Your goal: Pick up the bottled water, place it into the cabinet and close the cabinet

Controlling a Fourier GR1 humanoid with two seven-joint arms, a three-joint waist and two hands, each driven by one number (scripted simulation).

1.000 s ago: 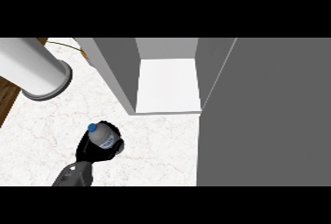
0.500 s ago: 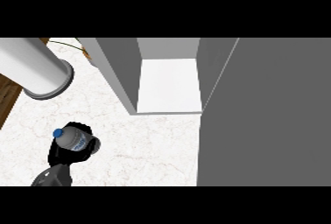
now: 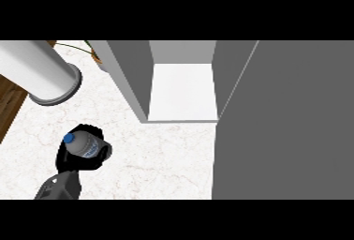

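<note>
The bottled water (image 3: 81, 144) is a clear bottle with a blue cap and a blue label, seen from above at the lower left. My left hand (image 3: 75, 165) is shut on it, black fingers curled round its body, above the marble counter (image 3: 162, 157). The cabinet (image 3: 131, 75) stands to the upper right of the hand, apart from it, with its white inside (image 3: 183, 91) showing. Its open grey door (image 3: 290, 126) fills the right side of the view. My right hand shows nowhere.
A big pale cylinder (image 3: 38, 70) slants in from the upper left, close above the counter's left part. A thin plant stem (image 3: 79, 47) shows behind it. Brown wood (image 3: 10, 108) lies beyond the counter's left edge.
Compared with one second ago, the left hand and bottle have shifted left over the counter. Since half a second ago they have edged slightly back up and right.
</note>
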